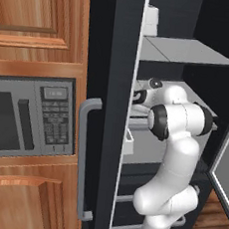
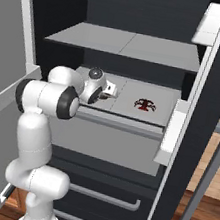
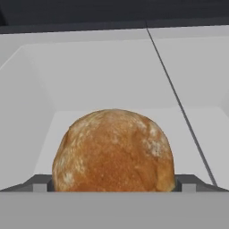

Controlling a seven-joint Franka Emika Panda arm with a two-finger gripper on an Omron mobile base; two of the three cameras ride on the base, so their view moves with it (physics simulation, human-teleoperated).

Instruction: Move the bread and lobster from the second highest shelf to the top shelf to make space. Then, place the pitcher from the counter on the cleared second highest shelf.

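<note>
Bread (image 3: 113, 150) sits right between the wide-spread gripper (image 3: 114, 187) fingers; lobster (image 2: 145, 104) on the lined fridge shelf (image 2: 132, 110), bread's base hidden.

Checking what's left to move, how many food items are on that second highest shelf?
2: the bread right before the open hand, the lobster on the shelf's right half. More may be hidden behind the arm.

Lined grey second shelf (image 2: 131, 113), lobster (image 2: 145, 104) right, bread (image 3: 113, 152) left, bare top shelf (image 2: 127, 46) above.

Reddish wooden cabinets (image 1: 42, 14) frame a grey microwave (image 1: 29, 115) beside wooden floor (image 1: 210, 224).
</note>
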